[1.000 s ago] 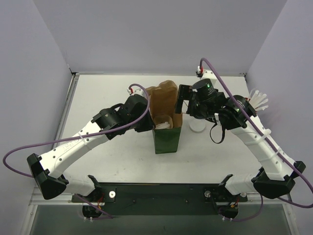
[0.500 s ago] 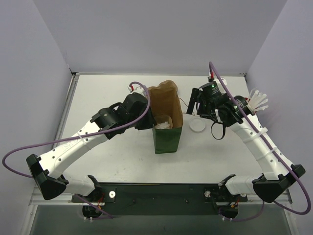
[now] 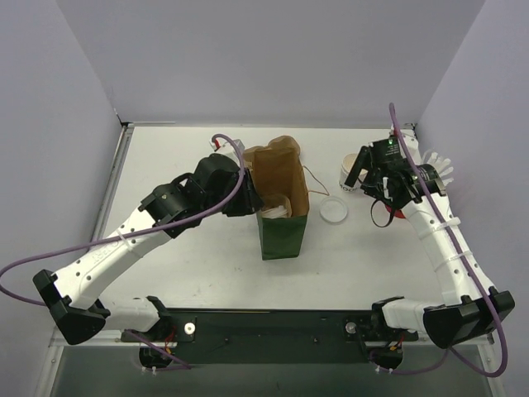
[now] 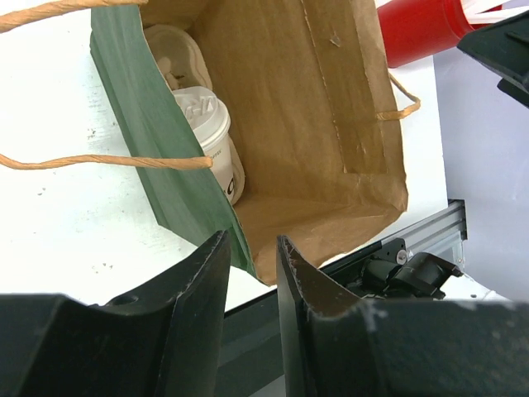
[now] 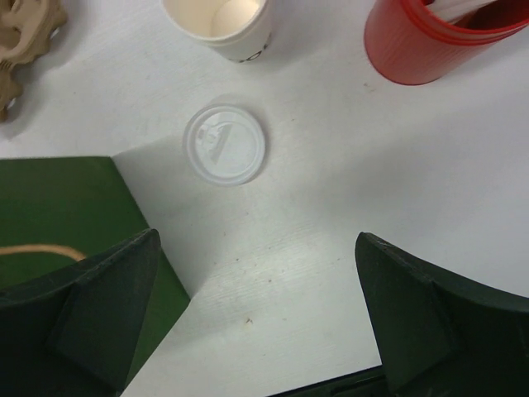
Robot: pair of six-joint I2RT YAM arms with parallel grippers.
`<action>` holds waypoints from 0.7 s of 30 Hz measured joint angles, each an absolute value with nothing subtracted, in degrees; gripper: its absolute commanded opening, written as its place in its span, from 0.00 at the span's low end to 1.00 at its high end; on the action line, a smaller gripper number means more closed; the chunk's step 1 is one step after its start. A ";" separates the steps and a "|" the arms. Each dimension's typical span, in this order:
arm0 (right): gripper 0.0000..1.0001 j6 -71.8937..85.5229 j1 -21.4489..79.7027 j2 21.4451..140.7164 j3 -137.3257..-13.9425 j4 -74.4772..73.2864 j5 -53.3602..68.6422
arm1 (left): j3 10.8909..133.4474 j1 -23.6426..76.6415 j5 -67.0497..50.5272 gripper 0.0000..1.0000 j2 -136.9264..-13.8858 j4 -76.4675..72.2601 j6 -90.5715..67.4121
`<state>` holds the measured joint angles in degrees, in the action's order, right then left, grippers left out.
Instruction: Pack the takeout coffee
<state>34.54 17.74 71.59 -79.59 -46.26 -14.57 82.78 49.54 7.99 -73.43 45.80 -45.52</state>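
Worktop (image 3: 165, 141): white, carrying everything; both tools work above its far half.
Bag (image 3: 283, 236): green paper outside, brown inside, upright with its mouth open. Its left rim sits right at the left tool; it is well off to the left of the right tool, whose camera catches only a green corner.
Left tool (image 4: 252, 306): jaws a little apart with nothing clamped between them. It hangs over the bag's near rim, and the edge of the green wall runs up to the gap. One rope handle (image 4: 99, 160) loops outside the bag ahead of it.
Right tool (image 5: 256, 322): jaws spread wide and empty, held above bare worktop.
Red cup (image 5: 413, 45): ahead and to the right of the right tool, with white straws (image 5: 463, 8) standing in it.
Open cup (image 5: 216, 18): white with a tan inside and no lid, ahead and slightly left of the right tool, near the red cup but not touching it.
Takeout coffee (image 4: 202, 124): white paper cup with its white lid on, inside the bag against the green wall, ahead of the left tool and below it.
Tan cup carrier (image 4: 169, 50): in the bag, holding the takeout coffee.
Loose lid (image 5: 225, 143): flat, round and white, lying on the worktop ahead of the right tool, between that tool and the open cup.
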 measured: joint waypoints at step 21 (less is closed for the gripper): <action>0.73 15.18 7.35 89.52 -81.89 -29.28 -28.84 | 82.78 43.11 1.43 0.40 -68.66 44.18 -41.19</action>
<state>15.18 7.35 89.52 -81.89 -29.28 -28.84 82.78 43.11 1.43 -68.66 44.18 -41.19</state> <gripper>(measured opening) 0.748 0.394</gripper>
